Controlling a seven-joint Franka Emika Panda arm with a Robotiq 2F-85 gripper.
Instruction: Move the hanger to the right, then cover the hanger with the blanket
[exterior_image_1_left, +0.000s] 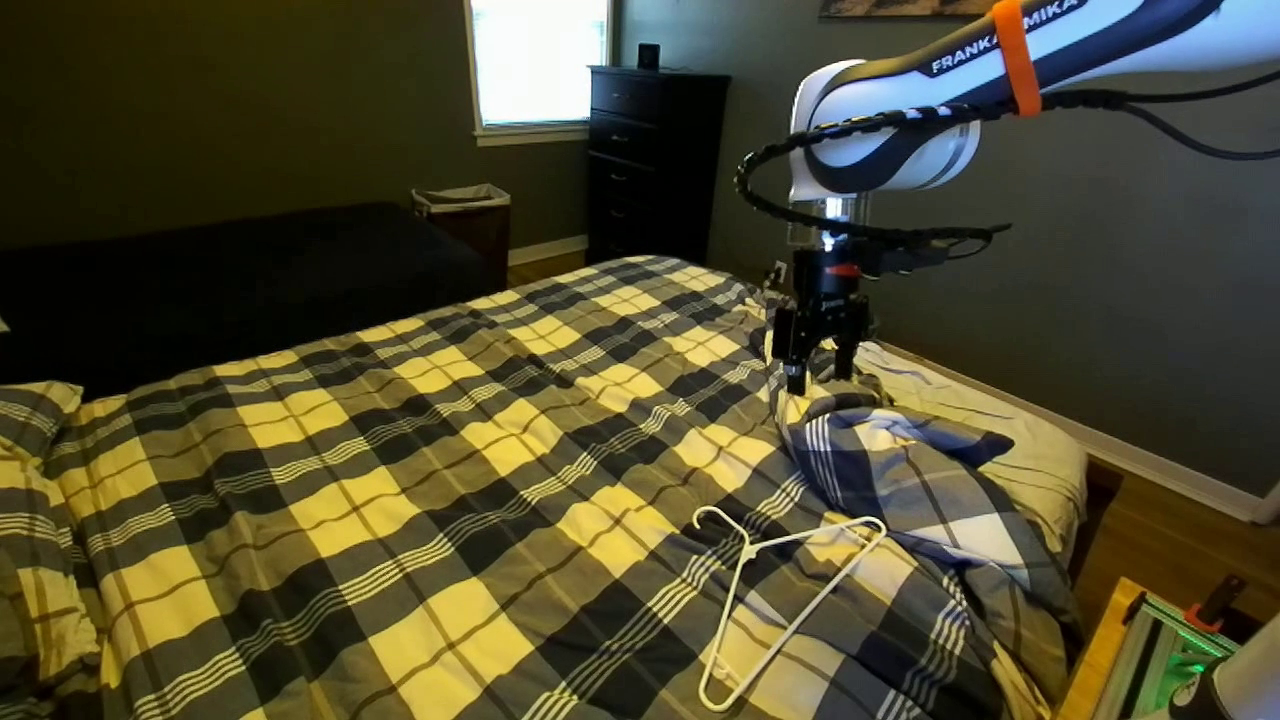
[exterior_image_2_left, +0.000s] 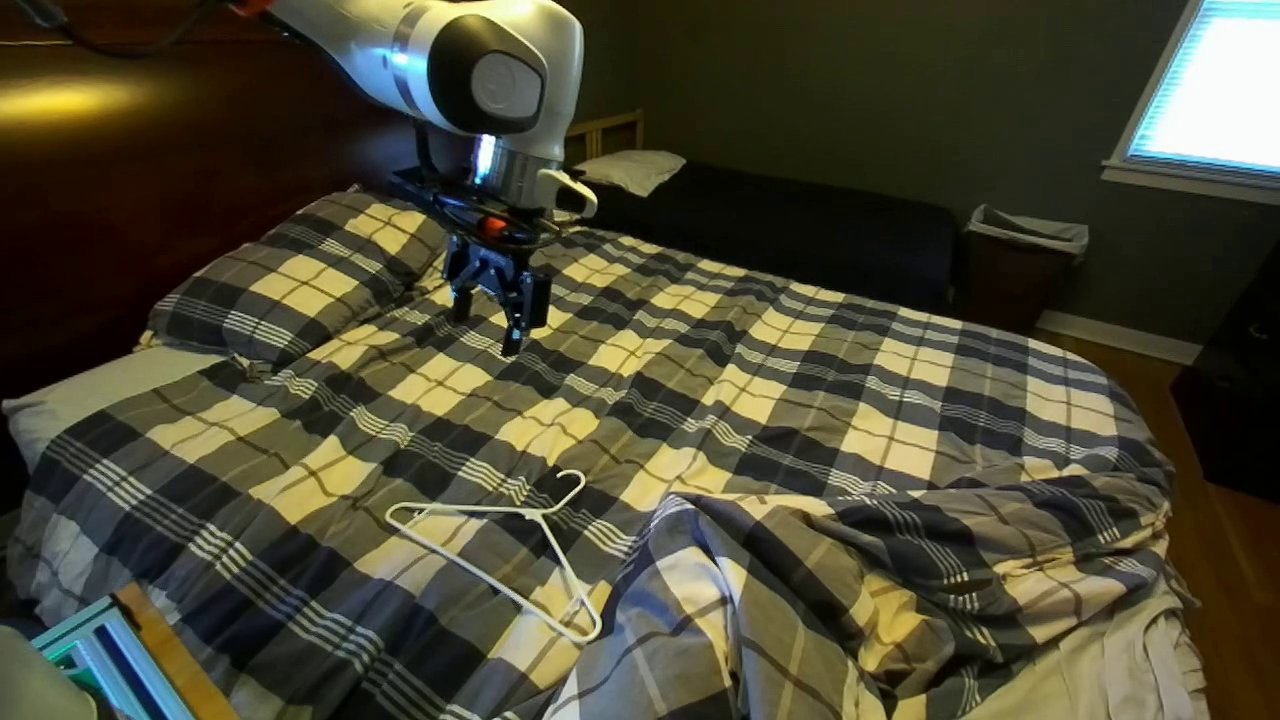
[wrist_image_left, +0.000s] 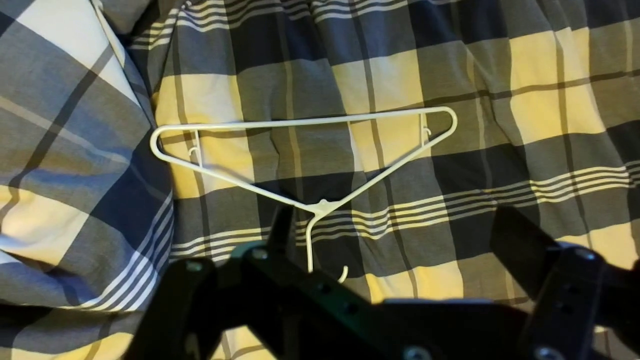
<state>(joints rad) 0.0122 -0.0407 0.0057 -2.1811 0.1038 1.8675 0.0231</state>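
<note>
A thin white hanger (exterior_image_1_left: 749, 551) lies flat on the plaid blanket (exterior_image_1_left: 500, 430), seen in both exterior views. In the wrist view the hanger (wrist_image_left: 324, 207) shows its long bar toward the top, and part of its hook is hidden behind the gripper. My gripper (exterior_image_2_left: 487, 330) hangs above the bed, apart from the hanger and nothing between its fingers. The jaws stand wide apart in the wrist view. Beside one end of the hanger, the blanket is bunched into a thick fold (exterior_image_2_left: 820, 580), which rises at the left of the wrist view.
Pale bedding (exterior_image_1_left: 1000, 430) shows where the blanket is pulled back. A plaid pillow (exterior_image_2_left: 310, 270) rests by the headboard. The robot's wood-edged base (exterior_image_2_left: 165, 650) stands close to the bed's side. Beyond lie a dark bed (exterior_image_2_left: 820, 220), a bin (exterior_image_1_left: 465, 200) and a black dresser (exterior_image_1_left: 655, 160).
</note>
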